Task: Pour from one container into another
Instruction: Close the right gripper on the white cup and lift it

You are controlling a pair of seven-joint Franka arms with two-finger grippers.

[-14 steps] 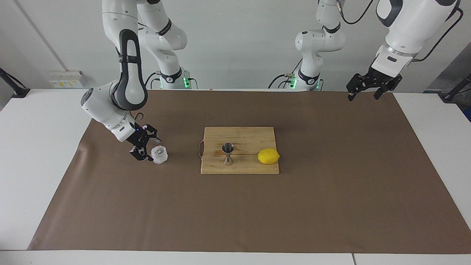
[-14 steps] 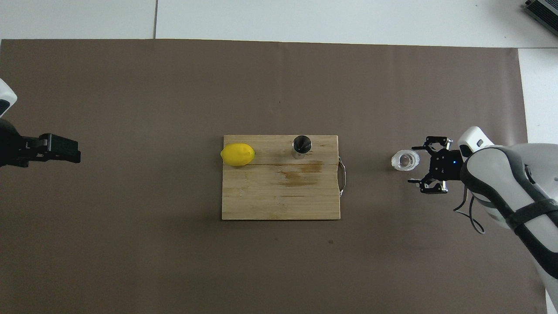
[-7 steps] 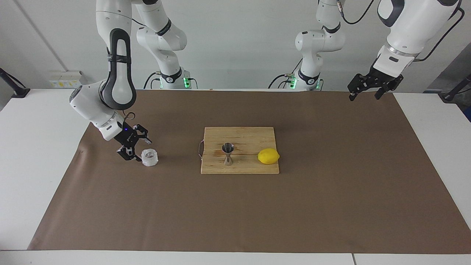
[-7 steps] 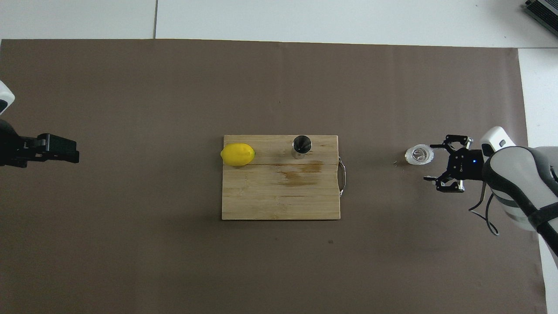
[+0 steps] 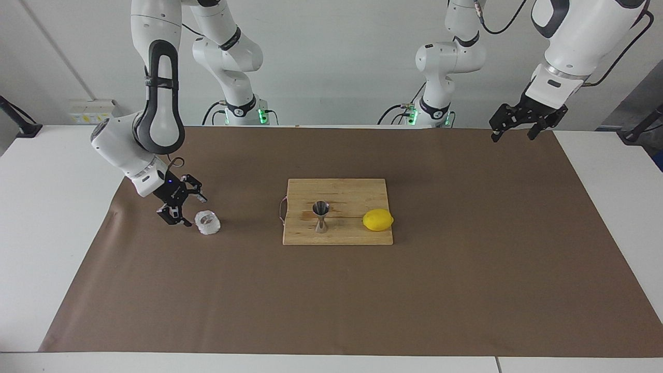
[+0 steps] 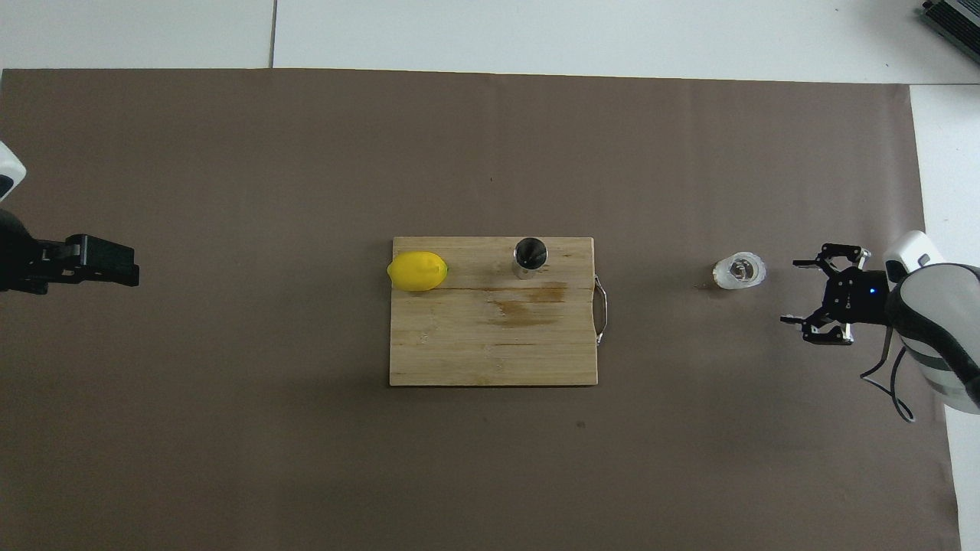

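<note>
Small squat clear glass cup [image 5: 207, 223] upright on the brown mat [image 5: 331, 290], off the wooden cutting board [image 5: 342, 235], toward the right arm's end of the counter [image 5: 46, 217]. In the overhead view, at about 3 o'clock from the board, well apart from it, level with the board's edge farther from the robots.

Right gripper [image 5: 182, 205] low over the mat just beside the cup, at about 3 o'clock from it in the overhead view. Jaws spread wide, nothing between them, clear of the cup's wall.

Steel jigger [image 5: 321, 217] upright on the board, hourglass-shaped, open cone up. In the overhead view, near the board's 12 o'clock edge, toward the handle [image 6: 603, 309] end. Darker stain on the wood just nearer to the robots than the jigger.

Yellow lemon [image 5: 377, 219] on the same board, at 9 o'clock from the jigger in the overhead view, at the board's corner toward the left arm's end, overhanging the edge slightly.

Left gripper [image 5: 515, 128] waiting high over the mat's edge at the left arm's end, at about 9 o'clock from the board in the overhead view, well apart from everything. Jaws wide, empty.
</note>
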